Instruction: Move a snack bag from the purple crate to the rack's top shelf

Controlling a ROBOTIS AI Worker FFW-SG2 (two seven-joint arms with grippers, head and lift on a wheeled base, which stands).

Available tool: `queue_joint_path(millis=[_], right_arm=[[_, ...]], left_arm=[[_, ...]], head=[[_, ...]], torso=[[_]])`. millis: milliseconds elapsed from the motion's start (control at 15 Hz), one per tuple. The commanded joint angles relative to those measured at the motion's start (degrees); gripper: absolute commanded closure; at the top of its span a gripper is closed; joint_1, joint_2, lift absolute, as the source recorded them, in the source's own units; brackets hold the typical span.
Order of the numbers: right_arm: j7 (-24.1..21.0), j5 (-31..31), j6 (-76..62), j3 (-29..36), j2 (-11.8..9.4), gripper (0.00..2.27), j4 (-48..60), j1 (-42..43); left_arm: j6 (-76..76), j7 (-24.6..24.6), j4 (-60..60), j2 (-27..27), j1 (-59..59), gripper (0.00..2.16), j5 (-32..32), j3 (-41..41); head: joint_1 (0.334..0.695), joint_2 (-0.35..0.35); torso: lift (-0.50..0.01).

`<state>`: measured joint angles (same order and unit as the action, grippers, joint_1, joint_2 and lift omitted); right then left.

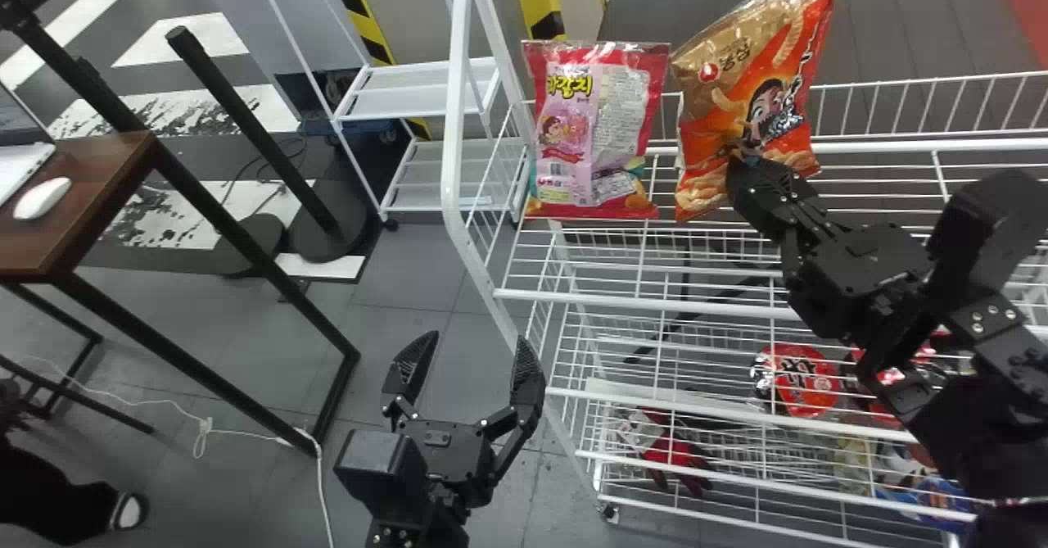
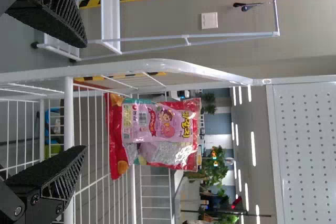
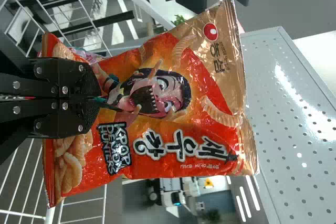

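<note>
Gripping orange bag [image 1: 737, 81] low in right end effector [image 3: 98, 99], with left end effector [image 1: 476, 341] open. Probably light, slick, crushable; pinch gently near bottom seam [image 3: 49, 174].

Bright indoor light, fairly even. Far beyond left gripper [image 1: 477, 341]: white ceiling strips [image 2: 253, 148] glowing; between, pale glare on pink bag [image 2: 157, 129]. Past right gripper [image 1: 743, 165]: hard white streak across perforated panel [image 3: 278, 129]. Small glints on orange bag [image 3: 202, 140] at its fingertips.
</note>
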<state>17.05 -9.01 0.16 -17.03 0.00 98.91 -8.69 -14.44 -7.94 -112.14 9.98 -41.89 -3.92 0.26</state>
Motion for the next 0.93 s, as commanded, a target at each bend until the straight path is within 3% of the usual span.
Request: queue_joint_path(millis=[0, 267, 867], right_arm=[[-1.14, -0.04, -9.34, -1.33, 0.05, 1.72, -9.96, 3.50], [-3.07, -3.30, -19.54, -2.04, 0.05, 1.72, -21.83, 9.22], [-1.76, -10.68, -20.06, -2.57, 0.05, 1.72, -33.69, 17.21]], left_arm=[[-2.30, -0.59, 0.95, 0.39, 0.05, 0.13, -0.21, 0.27], [-4.94, -0.67, 2.36, 1.18, 0.49, 0.13, -1.61, 0.44], [-8.28, -1.90, 3.94, 1.44, 0.84, 0.13, -2.76, 0.79]], head=[[0.695, 0.350], [0.695, 0.348], [0.695, 0.316]], torso=[[0.000], [0.000], [0.000]])
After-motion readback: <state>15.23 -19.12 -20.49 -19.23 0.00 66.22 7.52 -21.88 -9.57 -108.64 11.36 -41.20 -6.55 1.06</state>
